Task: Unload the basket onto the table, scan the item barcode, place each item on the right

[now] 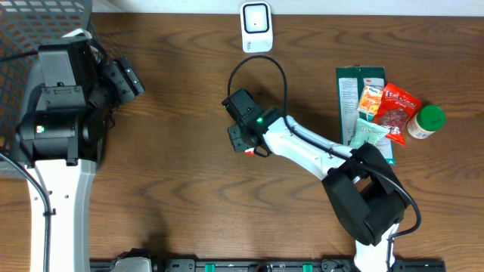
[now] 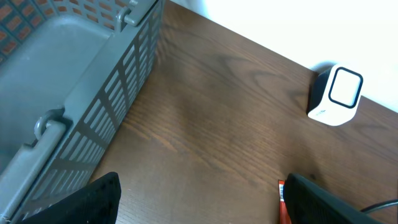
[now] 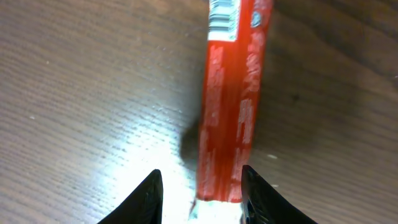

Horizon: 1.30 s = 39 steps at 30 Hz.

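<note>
A dark brown wooden table [image 1: 166,151] with a fine grain is seen filling nearly the whole overhead view. A plain white wall [image 1: 378,6] is shown as a narrow strip along the edge at 12 o'clock. A grey slatted basket [image 1: 15,30] is set at the corner at 10 o'clock. A black rail [image 1: 227,265] is fitted along the edge at 6 o'clock. A bright patch of reflected light [image 3: 177,155] is caught on the wood in the right wrist view.
</note>
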Motion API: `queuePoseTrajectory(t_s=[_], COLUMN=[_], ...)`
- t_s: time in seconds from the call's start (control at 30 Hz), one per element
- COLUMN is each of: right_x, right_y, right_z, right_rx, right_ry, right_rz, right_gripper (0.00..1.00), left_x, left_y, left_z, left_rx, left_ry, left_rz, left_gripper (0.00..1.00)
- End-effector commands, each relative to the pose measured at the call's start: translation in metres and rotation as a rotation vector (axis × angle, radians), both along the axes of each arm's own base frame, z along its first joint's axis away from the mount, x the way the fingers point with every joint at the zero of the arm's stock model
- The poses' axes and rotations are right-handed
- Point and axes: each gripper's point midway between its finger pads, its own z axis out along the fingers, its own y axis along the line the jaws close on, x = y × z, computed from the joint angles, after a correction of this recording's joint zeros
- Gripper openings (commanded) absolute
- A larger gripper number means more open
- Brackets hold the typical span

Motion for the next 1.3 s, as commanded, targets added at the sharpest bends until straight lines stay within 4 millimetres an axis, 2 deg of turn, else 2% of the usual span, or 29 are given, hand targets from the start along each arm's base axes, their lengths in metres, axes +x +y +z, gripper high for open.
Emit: queuePoseTrajectory(t_s=[0.0, 0.47, 0.6, 1.07, 1.27], right_x=[-0.004, -0.006, -0.003, -0.004, -0.009], right_y=[0.013, 0.003, -0.006, -0.009, -0.02], right_z=[0.016, 0.001, -0.001, -0.003, -0.022], right_rx=[0.013, -0.029, -0.068, -0.079, -0.098], right_ry=[-0.038, -0.061, -0.083, -0.085, -0.096], right_rz=[0.036, 0.024, 0.008, 0.004, -0.005], right_gripper=[0.36, 0.36, 0.36, 0.35, 0.34], left_x=[0.001, 0.001, 0.001, 0.001, 0.001], left_y=[0.002, 0.002, 0.002, 0.002, 0.002], left_z=[0.002, 0.002, 0.002, 0.001, 0.001], left_rx=[0.007, 0.007, 0.007, 0.007, 0.007], left_ry=[0.0, 0.0, 0.0, 0.0, 0.0], left_rz=[0.005, 0.005, 0.005, 0.005, 0.005], left_gripper=[0.84, 0.84, 0.84, 0.84, 0.84])
